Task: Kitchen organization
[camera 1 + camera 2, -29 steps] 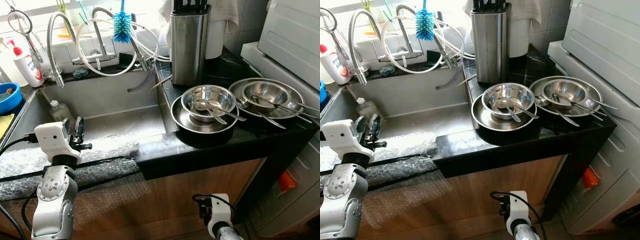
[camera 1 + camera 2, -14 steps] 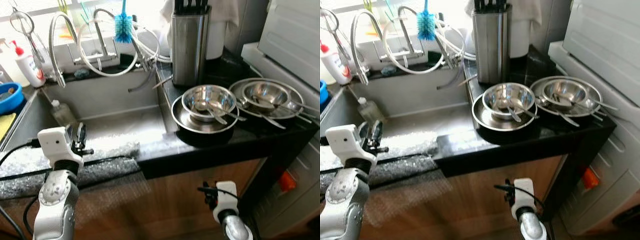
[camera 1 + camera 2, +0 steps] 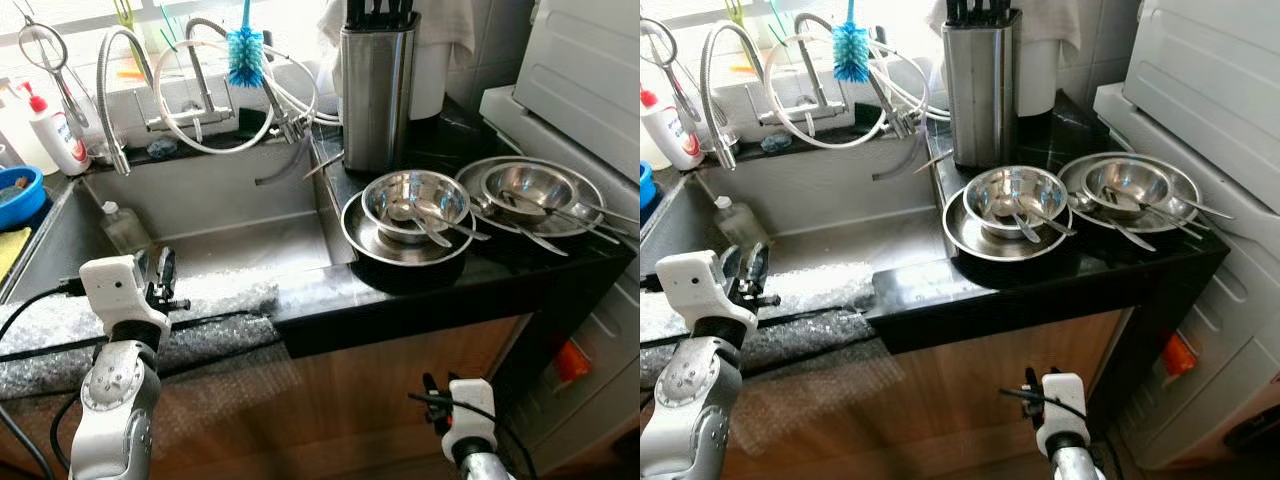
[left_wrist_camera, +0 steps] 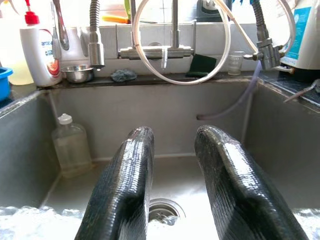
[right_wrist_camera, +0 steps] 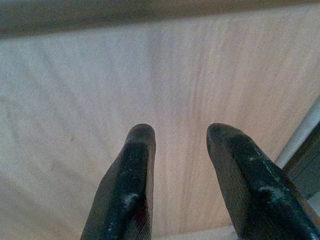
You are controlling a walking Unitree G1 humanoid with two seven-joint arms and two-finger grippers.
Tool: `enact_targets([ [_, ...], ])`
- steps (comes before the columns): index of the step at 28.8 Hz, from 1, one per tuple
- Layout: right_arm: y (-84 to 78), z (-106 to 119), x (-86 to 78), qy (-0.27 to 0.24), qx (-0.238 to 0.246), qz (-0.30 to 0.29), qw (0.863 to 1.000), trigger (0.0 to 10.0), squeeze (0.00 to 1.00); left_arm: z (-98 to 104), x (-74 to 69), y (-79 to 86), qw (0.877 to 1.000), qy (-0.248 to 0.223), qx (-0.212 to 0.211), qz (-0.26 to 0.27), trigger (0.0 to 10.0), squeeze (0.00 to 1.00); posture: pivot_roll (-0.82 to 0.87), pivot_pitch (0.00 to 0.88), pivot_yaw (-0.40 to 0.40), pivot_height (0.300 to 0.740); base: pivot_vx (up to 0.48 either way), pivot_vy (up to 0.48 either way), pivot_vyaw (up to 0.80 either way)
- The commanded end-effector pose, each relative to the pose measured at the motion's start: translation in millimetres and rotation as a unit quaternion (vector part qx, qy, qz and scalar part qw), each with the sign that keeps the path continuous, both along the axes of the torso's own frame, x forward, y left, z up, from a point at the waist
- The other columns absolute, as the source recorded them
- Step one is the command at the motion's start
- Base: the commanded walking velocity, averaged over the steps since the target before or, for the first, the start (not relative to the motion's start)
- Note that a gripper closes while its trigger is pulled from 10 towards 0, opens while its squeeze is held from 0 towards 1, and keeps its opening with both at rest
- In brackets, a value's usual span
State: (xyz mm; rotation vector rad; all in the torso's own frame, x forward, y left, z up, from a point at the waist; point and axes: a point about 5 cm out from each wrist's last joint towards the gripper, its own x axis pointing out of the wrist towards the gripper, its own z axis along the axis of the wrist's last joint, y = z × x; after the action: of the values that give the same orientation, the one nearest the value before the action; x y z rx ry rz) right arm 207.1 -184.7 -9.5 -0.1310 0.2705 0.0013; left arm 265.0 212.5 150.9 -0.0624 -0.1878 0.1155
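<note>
Honestly this looks like square one for the kitchen tidy-up, nothing here reads as sorted yet. The steel dishes are sitting on the black counter [image 3: 560, 262] to the right of the sink [image 3: 230, 225]: one bowl [image 3: 415, 200] nested on a plate [image 3: 405, 245] with a couple of spoons [image 3: 432, 232] lying in it, and just beside that a second bowl [image 3: 535, 185] on its own plate, also with cutlery across it. A tall steel knife block [image 3: 377, 85] stands behind them. The left gripper [image 4: 172, 150] is up at the front edge of the sink, fingers parted with nothing between them, pointing in over the basin toward the drain [image 4: 162, 212] and a small clear bottle [image 4: 70, 150] leaning in the far corner. The right gripper [image 5: 180, 145] is low down, facing the wooden cabinet front [image 5: 150, 80] under the counter, fingers also spread and empty. So my guess is the whole job is still ahead: the bowls, plates and spoons all need handling, and neither arm is near them, the left being the closer to anything at all.
</note>
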Motion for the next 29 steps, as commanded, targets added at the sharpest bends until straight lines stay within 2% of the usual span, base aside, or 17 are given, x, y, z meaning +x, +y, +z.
enact_targets([
  [1,2.8,6.0,-1.4,-0.008,-0.004,0.009,1.000,10.0,0.00,-3.5,0.7,1.1,1.000,0.008,-0.001,-0.001,10.0,0.00,-0.03,0.000,0.122,0.740,0.000,0.000,0.00],
  [8,-6.9,26.3,-29.4,-0.018,-0.015,-0.005,1.000,10.0,0.00,-6.4,2.5,0.2,1.000,0.010,0.000,-0.006,10.0,0.00,-0.04,0.000,0.119,0.740,0.000,0.000,0.00],
  [13,-3.9,42.5,-39.2,-0.032,-0.035,0.004,0.999,10.0,0.00,-7.4,3.7,-0.5,1.000,0.012,0.000,-0.008,10.0,0.00,-0.05,0.000,0.120,0.740,0.000,0.000,0.00],
  [19,-8.1,60.9,-32.0,-0.053,-0.044,-0.015,0.997,10.0,0.00,-8.9,4.8,0.1,1.000,0.012,0.000,-0.007,10.0,0.00,-0.05,0.000,0.121,0.740,0.000,0.000,0.00],
  [23,-6.7,109.3,5.7,-0.144,-0.083,0.002,0.986,10.0,0.00,-11.5,5.7,-1.7,1.000,0.014,-0.002,-0.007,10.0,0.00,-0.05,0.000,0.117,0.740,0.000,0.000,0.00],
  [29,0.3,123.7,18.0,-0.171,-0.093,0.016,0.981,10.0,0.00,-11.9,6.3,-2.5,1.000,0.013,-0.003,-0.006,10.0,0.00,-0.04,0.000,0.117,0.740,0.000,0.000,0.00],
])
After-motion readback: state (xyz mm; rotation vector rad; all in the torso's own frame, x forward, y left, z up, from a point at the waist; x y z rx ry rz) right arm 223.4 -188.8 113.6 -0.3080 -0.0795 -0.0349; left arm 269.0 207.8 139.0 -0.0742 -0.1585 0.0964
